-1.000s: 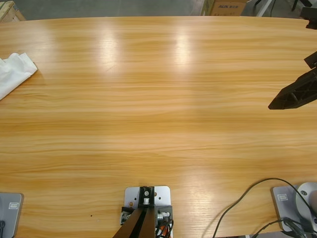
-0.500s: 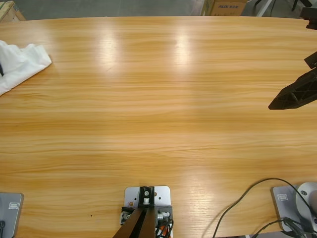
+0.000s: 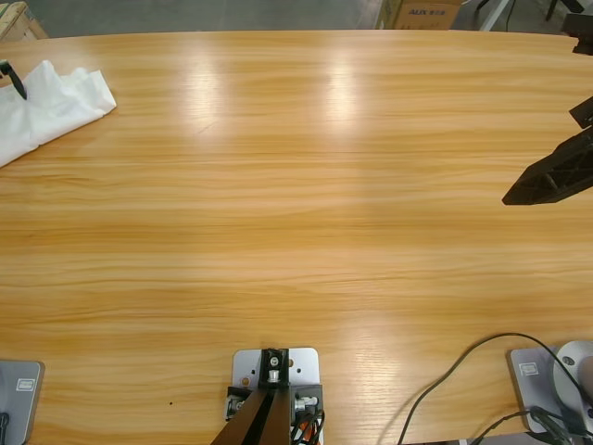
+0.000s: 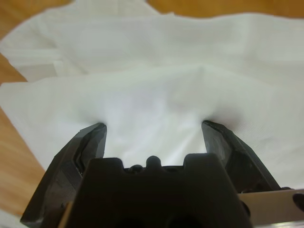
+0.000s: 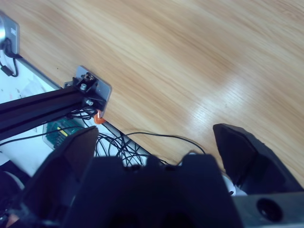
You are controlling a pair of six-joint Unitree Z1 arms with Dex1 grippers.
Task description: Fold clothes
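At the table's (image 3: 296, 185) far left edge, the left gripper's (image 4: 152, 130) spread jaws press the T-shirt (image 3: 51, 111), unclamped, right gripper (image 5: 156, 142) open; closing comes next.

The white T-shirt (image 3: 51, 104) is cut off by the high view's left edge, so only a crumpled corner is seen on the worktop (image 3: 306, 213). Of the left end effector (image 3: 13, 78), only a black tip is shown there. The chest text cannot be made out.
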